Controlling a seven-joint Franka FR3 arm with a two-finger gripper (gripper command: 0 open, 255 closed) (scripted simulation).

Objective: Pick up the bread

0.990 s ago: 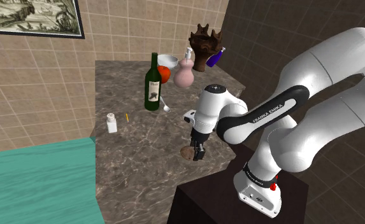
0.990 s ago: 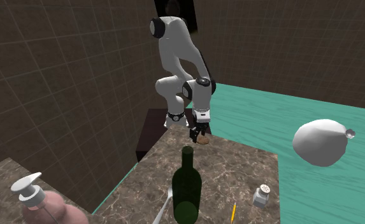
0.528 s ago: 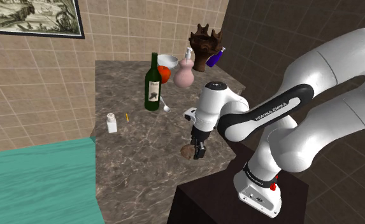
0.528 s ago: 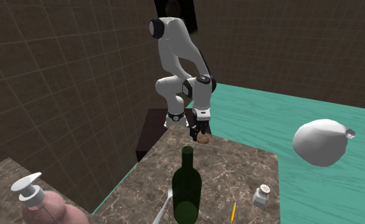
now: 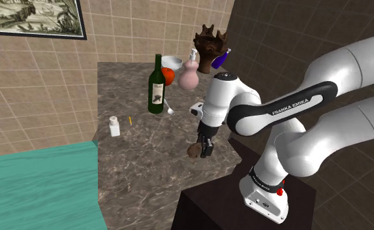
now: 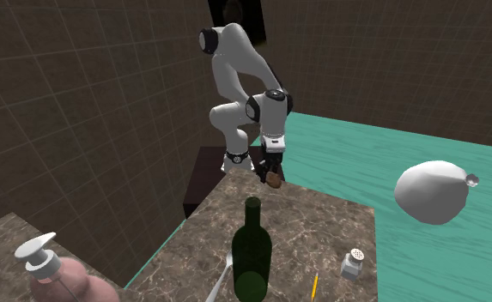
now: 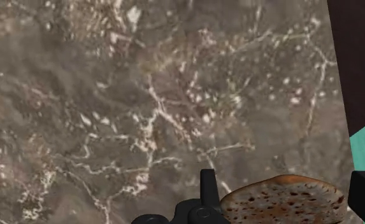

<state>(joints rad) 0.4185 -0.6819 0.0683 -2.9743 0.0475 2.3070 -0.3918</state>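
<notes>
Shoulder view: the brown marble table (image 5: 140,150) spreads below the white arm (image 5: 296,111). A green wine bottle (image 5: 156,88) stands upright, well apart from the end effector (image 5: 203,149). Its 2 fingers (image 7: 206,183) are clamped on the bread (image 5: 193,151), a brown speckled flat piece over the table's edge nearest the stand (image 5: 218,209).
</notes>
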